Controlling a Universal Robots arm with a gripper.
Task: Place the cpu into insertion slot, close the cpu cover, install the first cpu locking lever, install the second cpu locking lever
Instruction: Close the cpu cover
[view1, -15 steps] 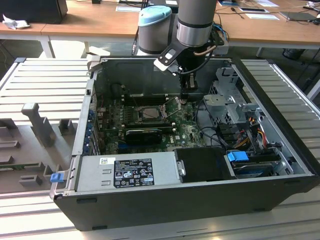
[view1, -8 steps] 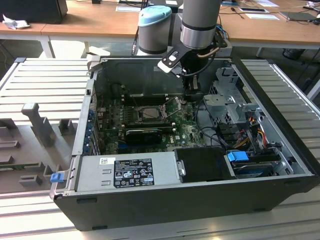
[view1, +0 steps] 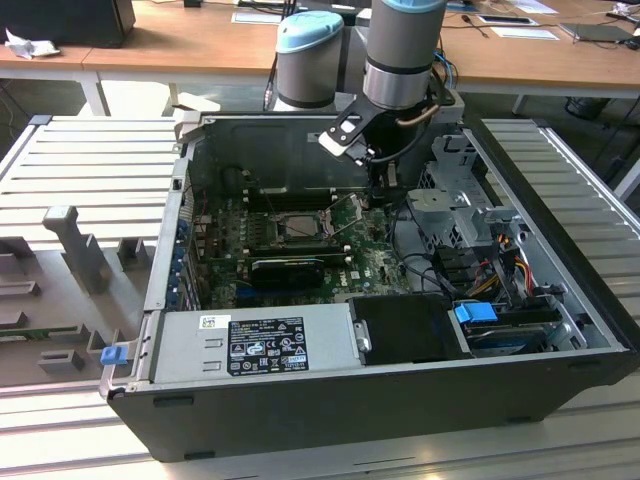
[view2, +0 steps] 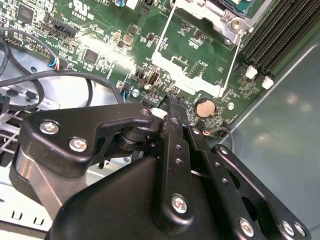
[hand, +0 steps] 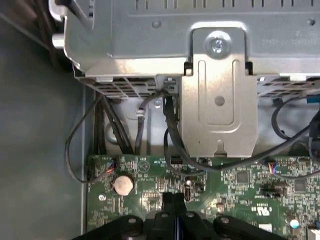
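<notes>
My claw (view2: 169, 104), pinched shut on nothing I can see, hangs low just beside the flipped-open cpu cover (view2: 170, 64), likely so its narrow tips can nudge it.

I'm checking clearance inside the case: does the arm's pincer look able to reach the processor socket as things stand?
Probably yes. The pincer hangs low over the board just to the exterior view's right of the socket, the case is open above, and the socket's cover looks swung open.

The insertion slot (view2: 216, 10) was cut off by the second wrist view's edge; in the exterior view its contents were too small to tell.
</notes>
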